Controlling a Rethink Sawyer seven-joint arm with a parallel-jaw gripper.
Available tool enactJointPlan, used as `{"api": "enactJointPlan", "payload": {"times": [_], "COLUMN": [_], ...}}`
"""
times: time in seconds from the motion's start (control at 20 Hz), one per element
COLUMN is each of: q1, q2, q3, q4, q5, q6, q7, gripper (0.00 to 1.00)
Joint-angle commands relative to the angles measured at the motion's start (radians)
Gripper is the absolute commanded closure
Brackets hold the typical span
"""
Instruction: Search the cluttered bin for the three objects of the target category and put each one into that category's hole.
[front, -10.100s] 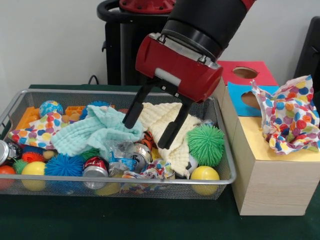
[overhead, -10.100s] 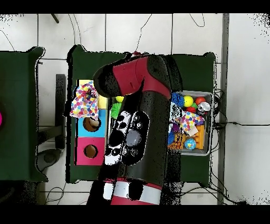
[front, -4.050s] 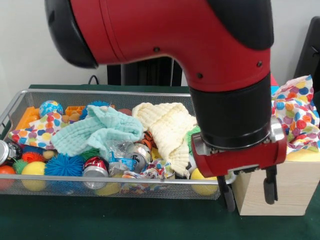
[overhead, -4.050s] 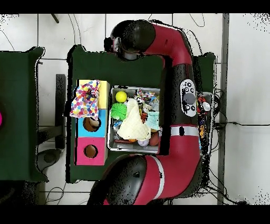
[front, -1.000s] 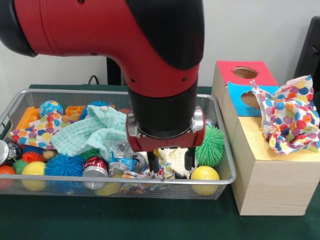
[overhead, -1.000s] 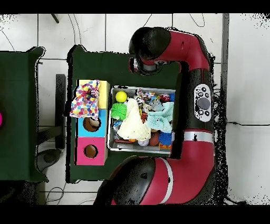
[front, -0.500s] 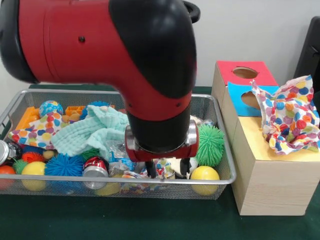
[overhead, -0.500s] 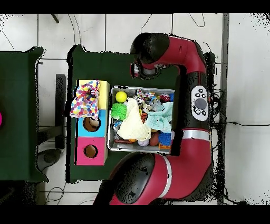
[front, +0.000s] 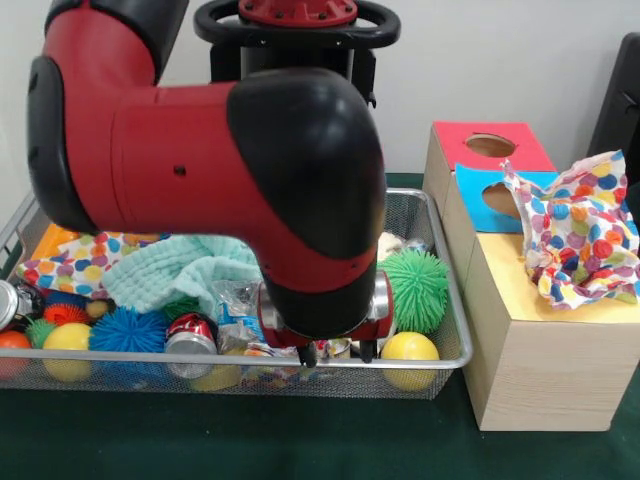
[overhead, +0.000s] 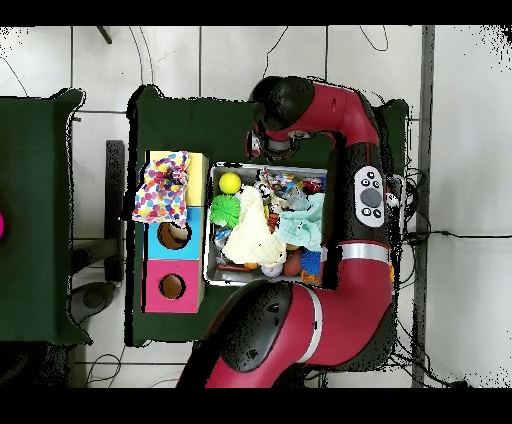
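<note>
My gripper (front: 335, 352) is low over the wire bin's front rim, fingers apart, open, with their tips clear of the clutter. What lies between them is hidden. A polka-dot cloth (front: 580, 235) lies on the yellow top of the wooden box (front: 540, 370). A second polka-dot cloth (front: 80, 262) and a mint cloth (front: 175, 272) lie in the bin. The cream cloth (overhead: 250, 238) shows only in the overhead view. The red hole (front: 490, 145) and blue hole (front: 500, 198) are uncovered.
A green spiky ball (front: 415, 288) and a yellow ball (front: 410, 348) sit just right of the gripper. A blue spiky ball (front: 128, 330), a red can (front: 190, 330) and another yellow ball (front: 68, 340) fill the bin's front left. The big arm link (front: 200, 170) blocks the bin's back.
The gripper has sunk lower at the bin's front rim over the last second, its fingers still apart. The arm's bulk has swung across the bin's back and left.
</note>
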Motion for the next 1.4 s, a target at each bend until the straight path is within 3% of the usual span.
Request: {"api": "enactJointPlan", "payload": {"times": [0.05,0.5,0.85,1.1,1.4], "q1": [-0.014,-0.002,-0.005,-0.025,-0.031], "q2": [0.025,0.037,0.031,0.032,0.056], "q3": [-0.032,-0.049,-0.047,-0.024,-0.002], "q4": [0.029,-0.027,-0.012,0.071,0.076], "q5": [-0.058,-0.086,-0.088,-0.037,-0.016], "q6": [0.141,0.23,0.199,0.115,0.077], "q7": [-0.128,-0.129,-0.121,-0.106,-0.109], "gripper": [0.0,0.0,0.0,0.0,0.0]}}
